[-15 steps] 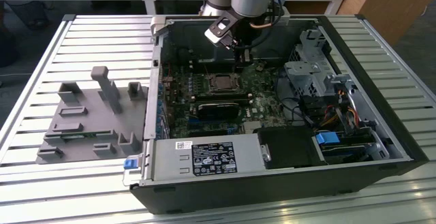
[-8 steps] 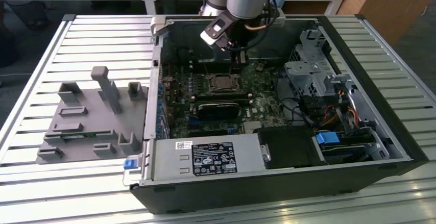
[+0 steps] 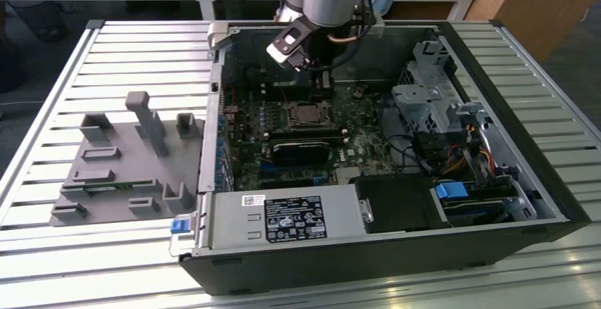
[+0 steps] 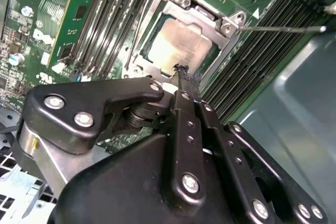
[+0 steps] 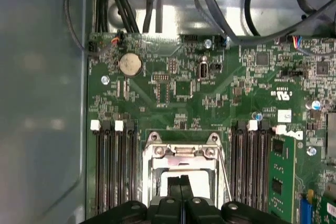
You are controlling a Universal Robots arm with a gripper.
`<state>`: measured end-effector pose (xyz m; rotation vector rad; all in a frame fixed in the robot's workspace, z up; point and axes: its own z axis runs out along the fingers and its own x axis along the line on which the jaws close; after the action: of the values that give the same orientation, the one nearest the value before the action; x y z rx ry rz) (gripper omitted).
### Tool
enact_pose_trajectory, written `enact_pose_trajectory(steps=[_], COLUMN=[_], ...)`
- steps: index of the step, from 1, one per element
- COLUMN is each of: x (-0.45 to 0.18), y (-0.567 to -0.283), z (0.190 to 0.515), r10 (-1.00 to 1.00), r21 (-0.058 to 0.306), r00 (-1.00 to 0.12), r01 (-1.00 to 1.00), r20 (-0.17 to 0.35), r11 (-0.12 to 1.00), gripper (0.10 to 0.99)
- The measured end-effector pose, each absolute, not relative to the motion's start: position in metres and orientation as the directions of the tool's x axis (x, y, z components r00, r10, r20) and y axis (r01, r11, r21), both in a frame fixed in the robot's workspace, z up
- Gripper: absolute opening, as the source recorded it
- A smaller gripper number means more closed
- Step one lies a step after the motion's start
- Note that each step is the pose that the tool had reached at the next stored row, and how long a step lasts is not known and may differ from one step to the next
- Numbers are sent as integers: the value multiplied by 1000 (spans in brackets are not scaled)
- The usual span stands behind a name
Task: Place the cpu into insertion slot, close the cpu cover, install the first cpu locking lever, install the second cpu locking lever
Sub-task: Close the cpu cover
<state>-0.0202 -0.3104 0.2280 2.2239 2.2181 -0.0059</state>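
Risk no. 1, from where I stand, is the thin lever (image 4: 283, 28). It juts out free over the memory slots (image 5: 113, 171) and isn't latched, so the cover (image 4: 148, 27) is prob. only lying on the chip, not clamped down. The cpu (image 4: 181, 45) sits flat in its socket at mid-board, between the two banks of slots, and its silver top shows through the cover's square opening. The gripper (image 4: 184, 73) hangs just above one edge of the socket. Its fingers (image 5: 173, 195) are pressed together w/ nothing between them, as far as I can see. Closed tips on a rod that thin could easily slide off. If that happened the lever might spring back up, or the tips might skid onto the chip's top or the small parts on the board (image 5: 210, 98). Whether the chip is fully seated I can't tell, since its corners are under the frame. If it's a bit off, pressing the cover down could hurt the contacts below. In the exterior view the arm reaches deep into the case (image 3: 376, 267) near its far wall, w/ cables close by, so a sideways swing there could snag one.
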Motion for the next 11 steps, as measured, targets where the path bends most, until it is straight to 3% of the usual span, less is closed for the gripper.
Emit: enact_pose_trajectory(steps=[11], x=[-28], y=[-310], z=[228], r10=[1000], r21=[-2], r00=[3], r01=[1000], r20=[-3], r11=[-3], gripper=[106])
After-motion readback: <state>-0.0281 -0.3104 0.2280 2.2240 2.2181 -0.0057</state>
